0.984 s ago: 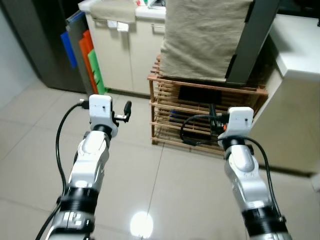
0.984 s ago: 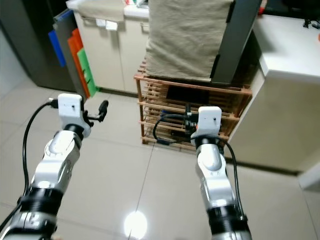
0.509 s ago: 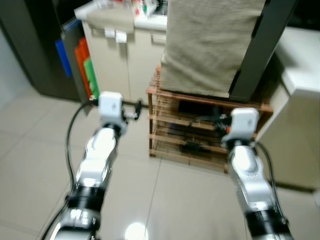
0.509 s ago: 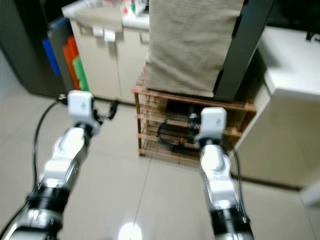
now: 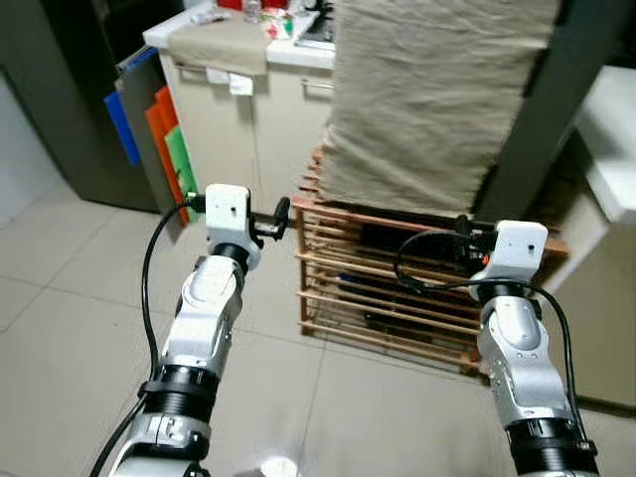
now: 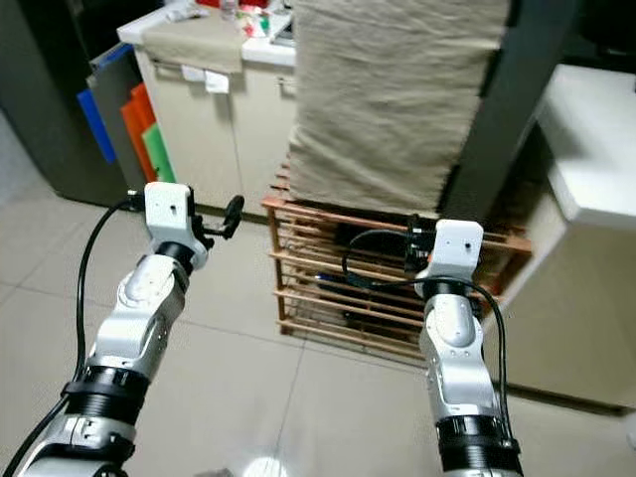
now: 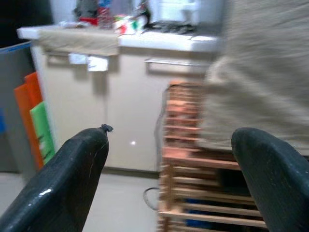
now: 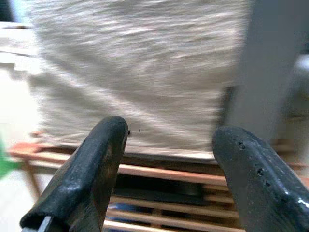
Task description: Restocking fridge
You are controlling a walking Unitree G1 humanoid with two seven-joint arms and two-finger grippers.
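Both arms are held out in front of me over the tiled floor. My left gripper is open and empty, with its black fingers wide apart, pointing at the cream cabinet. The right gripper is open and empty too. Its fingers frame the beige cloth and the wooden slatted rack under it. A tall dark grey panel, possibly the fridge, stands at the far left.
The wooden rack stands close ahead with a big cloth-covered block on it. Blue, orange and green boards lean beside the cabinet. Bottles and packets sit on its counter. A white counter is at the right.
The whole picture has shifted: the camera has come closer to the rack and cabinet. Both arms are still held out, and both grippers are empty.
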